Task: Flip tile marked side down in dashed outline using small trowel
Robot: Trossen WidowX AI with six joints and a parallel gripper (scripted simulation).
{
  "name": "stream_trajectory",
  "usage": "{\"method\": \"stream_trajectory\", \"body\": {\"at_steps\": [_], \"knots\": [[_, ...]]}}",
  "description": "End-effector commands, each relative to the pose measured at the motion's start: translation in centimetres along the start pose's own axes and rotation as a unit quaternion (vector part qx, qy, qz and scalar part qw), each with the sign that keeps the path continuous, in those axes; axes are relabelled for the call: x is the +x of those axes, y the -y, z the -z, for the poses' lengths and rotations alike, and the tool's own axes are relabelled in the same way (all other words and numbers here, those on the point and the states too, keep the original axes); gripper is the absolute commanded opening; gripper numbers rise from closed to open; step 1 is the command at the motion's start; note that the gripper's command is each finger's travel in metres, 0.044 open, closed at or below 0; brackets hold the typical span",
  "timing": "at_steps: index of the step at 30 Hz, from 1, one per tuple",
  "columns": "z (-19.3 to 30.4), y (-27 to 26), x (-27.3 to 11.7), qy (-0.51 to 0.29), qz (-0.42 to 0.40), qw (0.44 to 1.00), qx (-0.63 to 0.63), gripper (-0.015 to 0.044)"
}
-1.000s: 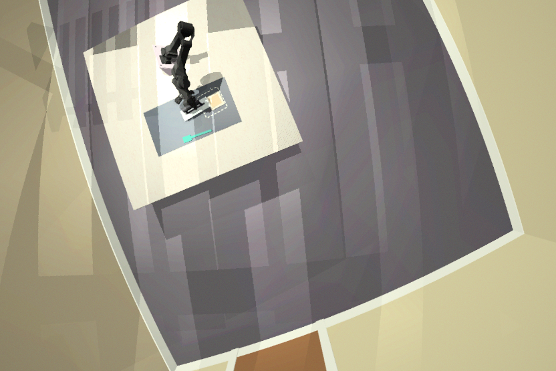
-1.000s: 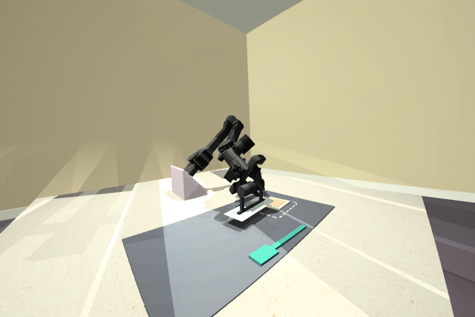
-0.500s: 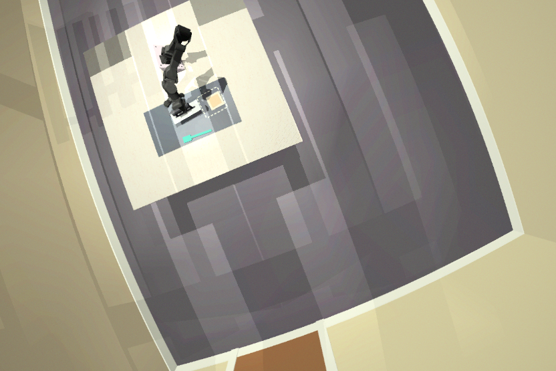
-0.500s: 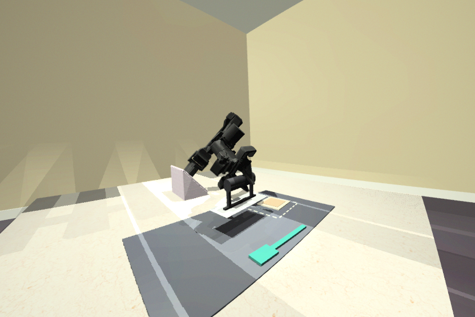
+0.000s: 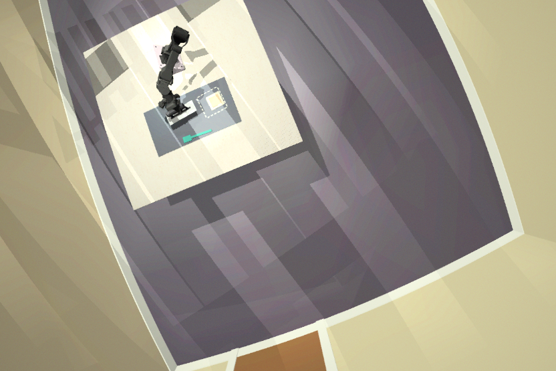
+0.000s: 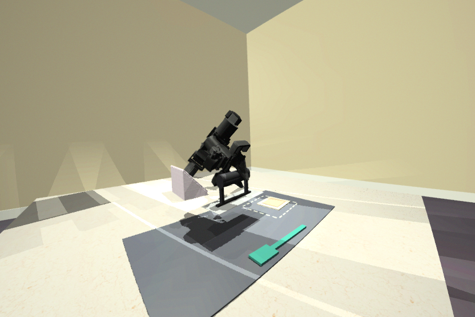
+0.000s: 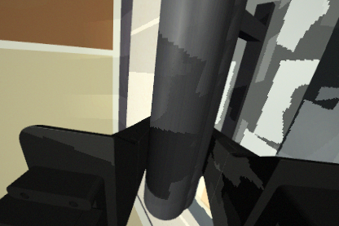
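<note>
My gripper (image 5: 175,107) (image 6: 234,174) (image 7: 177,121) is shut on the black handle of the trowel (image 6: 230,178) (image 7: 191,69). The trowel's pale blade shows beside the gripper in the top view and is seen at a low angle in the exterior view. It hangs above the mat (image 5: 157,133) (image 6: 153,267), with a dark shadow below. The tile (image 5: 214,101) (image 6: 273,203) lies flat with its orange square facing up, inside the dashed outline (image 6: 277,217). In the top view the trowel is left of the tile, with no contact visible.
A teal spatula (image 5: 187,138) (image 6: 264,254) lies on the mat near its front edge, its thin handle pointing right. A pale pink wedge (image 6: 178,183) stands by the arm's base, behind the mat on the cream table (image 5: 251,57) (image 6: 364,267).
</note>
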State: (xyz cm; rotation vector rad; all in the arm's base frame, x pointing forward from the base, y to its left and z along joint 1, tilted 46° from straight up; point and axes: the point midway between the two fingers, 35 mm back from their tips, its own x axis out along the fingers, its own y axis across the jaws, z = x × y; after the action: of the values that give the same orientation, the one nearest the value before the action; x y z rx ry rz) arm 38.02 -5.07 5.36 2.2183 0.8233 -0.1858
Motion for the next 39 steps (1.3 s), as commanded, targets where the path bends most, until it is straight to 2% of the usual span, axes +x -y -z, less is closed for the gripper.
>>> {"method": "stream_trajectory", "body": {"at_steps": [1,28,39], "knots": [[-0.1,-0.4,-0.1,0.001,-0.004,1.000,-0.004,0.0000],[-0.1,-0.4,-0.1,0.001,-0.004,1.000,-0.004,0.0000],[4.2,-1.3,3.1,0.015,0.014,1.000,-0.008,0.0000]]}}
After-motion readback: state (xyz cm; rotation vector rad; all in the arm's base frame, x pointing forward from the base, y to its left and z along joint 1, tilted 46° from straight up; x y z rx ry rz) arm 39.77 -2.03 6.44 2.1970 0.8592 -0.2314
